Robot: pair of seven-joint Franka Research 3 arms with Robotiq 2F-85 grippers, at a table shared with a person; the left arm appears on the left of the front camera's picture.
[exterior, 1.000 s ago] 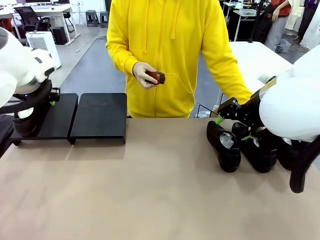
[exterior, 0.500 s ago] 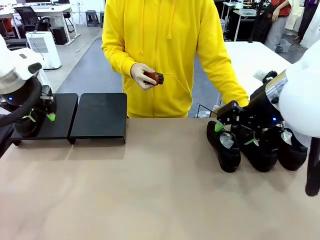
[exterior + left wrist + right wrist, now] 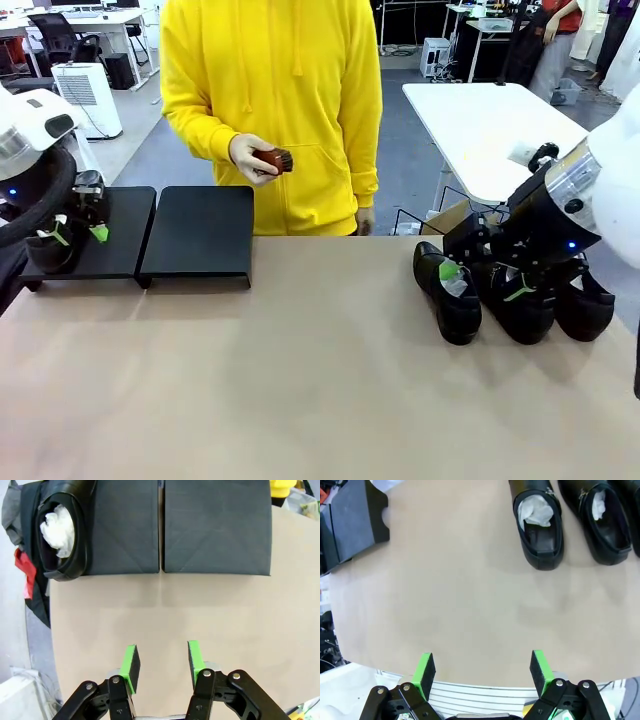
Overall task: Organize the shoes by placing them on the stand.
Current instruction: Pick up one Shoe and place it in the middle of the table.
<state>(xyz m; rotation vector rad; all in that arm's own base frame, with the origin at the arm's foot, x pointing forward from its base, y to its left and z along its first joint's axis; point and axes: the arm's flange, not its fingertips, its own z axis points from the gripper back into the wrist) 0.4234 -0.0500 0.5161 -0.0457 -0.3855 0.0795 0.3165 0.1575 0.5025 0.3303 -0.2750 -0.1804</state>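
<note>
Front view, going from near to far: the near half of the table (image 3: 320, 400) carries nothing, and the work happens in the middle band. At the right, three shoes stand in a row on the table, touching or almost touching: the left shoe (image 3: 452, 300), the middle shoe (image 3: 525, 320) and the right shoe (image 3: 588, 312). Their toes point away and their openings face up, which I think makes them easy to take from above. The right gripper (image 3: 481, 282) hangs over this row with its jaws spread wide and nothing between them, I judge in order to choose one shoe. At the left is the stand, which has two parts, the left platform (image 3: 125, 525) and the right platform (image 3: 217, 525), set side by side. A fourth shoe (image 3: 60, 550), stuffed with white paper, lies at the outer left edge of the left platform, probably to leave room for the others. The left gripper (image 3: 162, 662) is near it, with its jaws about half apart and holding nothing. At the far side a person (image 3: 270, 80) stands with one hand (image 3: 248, 157) around a small reddish-brown object (image 3: 273, 159). The count is four shoes, two platforms and one reddish-brown object.
</note>
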